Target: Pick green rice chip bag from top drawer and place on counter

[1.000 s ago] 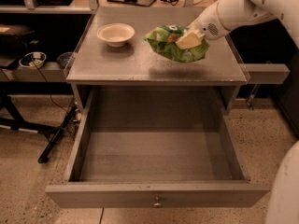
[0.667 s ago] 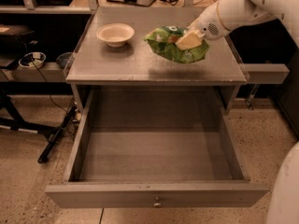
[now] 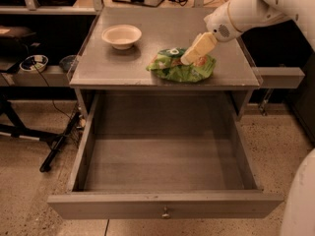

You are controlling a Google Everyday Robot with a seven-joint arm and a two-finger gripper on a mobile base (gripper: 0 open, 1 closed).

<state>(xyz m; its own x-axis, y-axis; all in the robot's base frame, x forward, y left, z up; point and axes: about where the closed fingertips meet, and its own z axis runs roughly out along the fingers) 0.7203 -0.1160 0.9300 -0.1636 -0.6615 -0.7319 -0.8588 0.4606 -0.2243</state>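
And there it was: the green rice chip bag [image 3: 178, 68] lay on the counter [image 3: 162, 26], down at the front right, close to the front edge. The gripper [image 3: 193, 56] hovered above the bag, angled down from the upper right at the end of the white arm [image 3: 246, 11]. Its tip was clear of the crinkled foil, and the claw was open and had let go of the bag.

Now the containers. The top drawer [image 3: 123, 205] stood pulled all the way out below the counter, and only its grey floor and walls showed inside. The bag was well clear of it, up on top. The cream bowl [image 3: 121, 35] sat at the back left of the counter, apart from the bag, and only its pale inner surface showed.

Against a second earlier, here was the change: the bag had come forward and lower in the view, from mid-counter to just behind the front edge, and the gripper had not come down with it. The bowl had not budged, and the drawer was open just as far as before.

The count: one green bag, one bowl, one open drawer with one small metal knob [image 3: 166, 212] at the middle of its front panel, one arm and one gripper.
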